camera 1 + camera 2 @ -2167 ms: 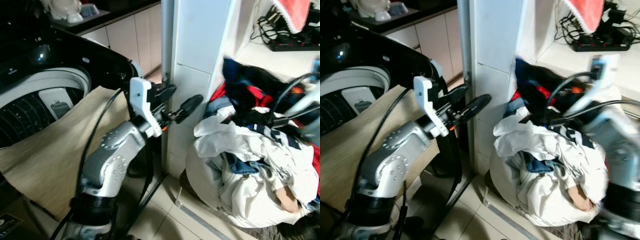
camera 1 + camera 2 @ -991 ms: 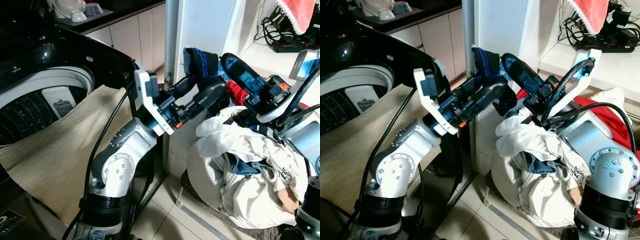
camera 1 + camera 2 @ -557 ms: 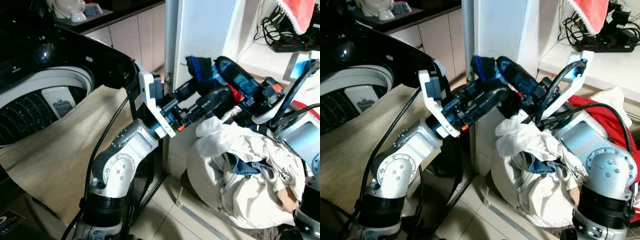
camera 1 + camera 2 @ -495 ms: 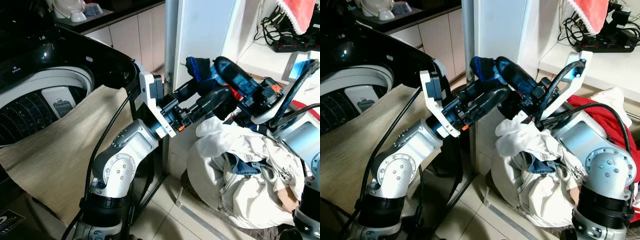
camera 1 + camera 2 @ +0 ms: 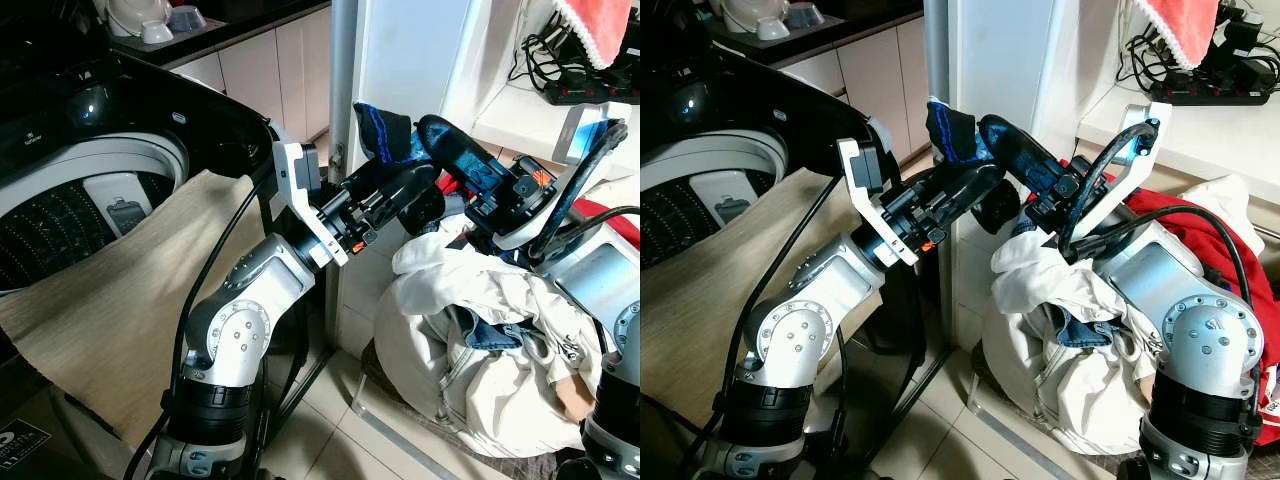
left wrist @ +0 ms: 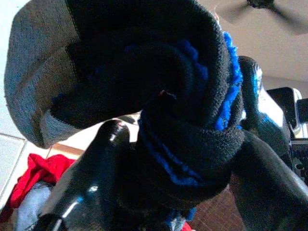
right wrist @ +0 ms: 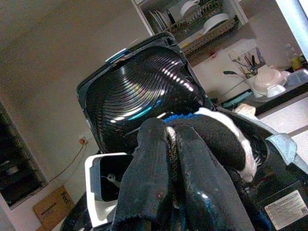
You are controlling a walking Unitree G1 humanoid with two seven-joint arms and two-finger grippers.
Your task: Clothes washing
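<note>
Washing machine point(image 5: 90, 190) stands open to the left of the left gripper point(image 5: 408, 180), whose fingers stand open around a dark sock point(image 5: 383, 132) with blue trim, bunched and knitted. The left wrist view shows its grey cuff. Right gripper point(image 5: 1012, 150) clamps the sock from the other side, above the clothes pile point(image 5: 490, 340) of white, denim and red.

The two head cameras looked forward and down from above, sharing the washing machine point(image 5: 90, 190) on the left, the white pillar point(image 5: 1000, 70) in the middle and the laundry pile point(image 5: 480, 340) on the right. Each wrist camera looked along its own fingers from very close, both onto the same dark sock point(image 6: 144, 96).
</note>
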